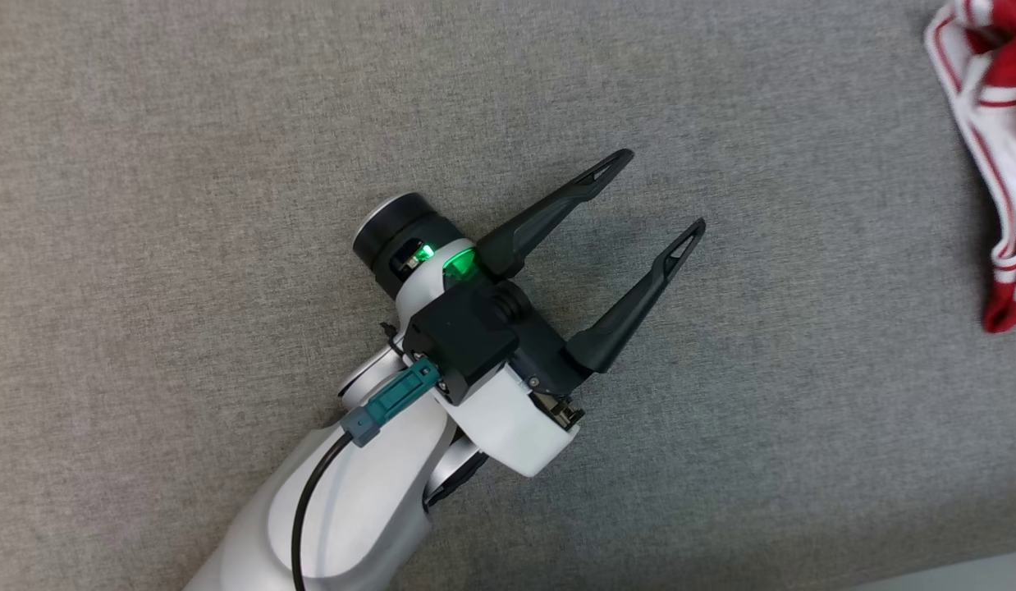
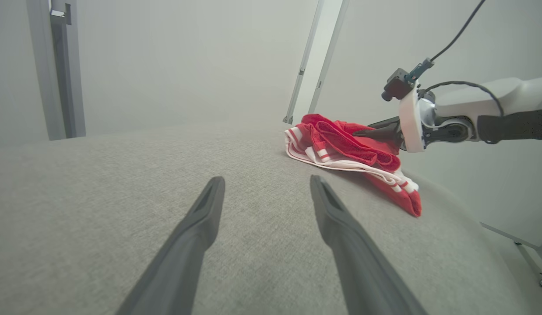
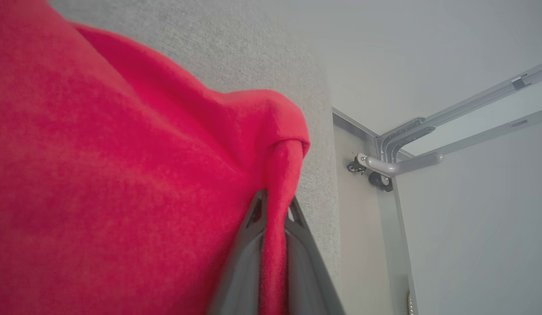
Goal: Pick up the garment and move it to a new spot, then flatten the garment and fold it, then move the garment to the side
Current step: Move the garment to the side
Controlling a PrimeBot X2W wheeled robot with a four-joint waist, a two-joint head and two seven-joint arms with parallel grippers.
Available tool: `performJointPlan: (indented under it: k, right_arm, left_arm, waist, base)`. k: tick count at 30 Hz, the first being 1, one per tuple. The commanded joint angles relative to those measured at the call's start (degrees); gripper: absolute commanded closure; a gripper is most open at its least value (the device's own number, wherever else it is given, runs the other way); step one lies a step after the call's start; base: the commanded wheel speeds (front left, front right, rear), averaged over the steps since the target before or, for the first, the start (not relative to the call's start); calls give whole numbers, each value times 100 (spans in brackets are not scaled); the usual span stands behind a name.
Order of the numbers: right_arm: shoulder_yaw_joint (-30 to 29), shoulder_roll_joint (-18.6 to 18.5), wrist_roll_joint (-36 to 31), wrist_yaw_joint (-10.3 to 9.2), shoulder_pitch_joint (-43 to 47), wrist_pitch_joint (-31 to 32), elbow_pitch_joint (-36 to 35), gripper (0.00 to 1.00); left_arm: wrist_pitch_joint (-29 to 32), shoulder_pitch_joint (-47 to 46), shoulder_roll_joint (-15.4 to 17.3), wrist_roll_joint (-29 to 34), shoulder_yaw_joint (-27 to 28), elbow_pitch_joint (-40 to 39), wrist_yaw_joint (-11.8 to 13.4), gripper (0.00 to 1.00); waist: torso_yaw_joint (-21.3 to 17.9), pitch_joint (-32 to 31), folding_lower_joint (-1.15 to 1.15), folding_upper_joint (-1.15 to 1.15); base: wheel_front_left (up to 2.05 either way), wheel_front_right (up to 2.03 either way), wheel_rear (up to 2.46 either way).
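The garment (image 1: 988,139) is red with white stripes and lies bunched at the right edge of the grey table (image 1: 229,164) in the head view. The left wrist view shows the garment (image 2: 345,148) crumpled near the table's far right side. My left gripper (image 1: 660,193) hovers over the table's middle, open, with nothing between its fingers, well to the left of the cloth. My right gripper (image 3: 275,205) is shut on a fold of the red garment (image 3: 122,175). From the left wrist, my right gripper (image 2: 363,132) reaches in from the right, its fingers in the cloth.
The grey fabric-covered table (image 2: 100,197) stretches wide around the left gripper. Its right edge (image 3: 330,175) runs close beside the garment. Metal frame bars (image 2: 317,57) and a caster (image 3: 378,177) stand on the pale floor beyond the table.
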Motion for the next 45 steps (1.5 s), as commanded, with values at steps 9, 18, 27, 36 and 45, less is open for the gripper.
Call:
performJointPlan:
  k: [9,18,27,36,45]
  right_arm:
    - [-746,-422,-727,-6,-271,-223,784,100]
    - [-1169,-193,-1224,-5,-350,-294,1150,0]
    - [-1120,589,-1169,-5,-358,-522,870,0]
    - [-866,1750,-557,-4,269,-821,65,0]
    - [-895,2732,-391,-4,1456,-986,-951,0]
  left_arm:
    - [20,-77,26,-168,99,20,-1,0]
    - [18,48,-82,-352,293,10,-2,0]
    - [11,584,-132,-427,630,64,-4,0]
    - [11,1592,-140,-469,1582,29,27,0]
    - [11,2542,-142,-459,2678,-67,131,0]
  waist:
    - [284,293,0,0]
    - [465,25,0,0]
    - [484,-979,0,0]
    - [650,-2309,0,0]
    - [923,-3170,0,0]
  base:
    - [0,0,0]
    - [0,0,0]
    - [0,0,0]
    - [0,0,0]
    - [0,0,0]
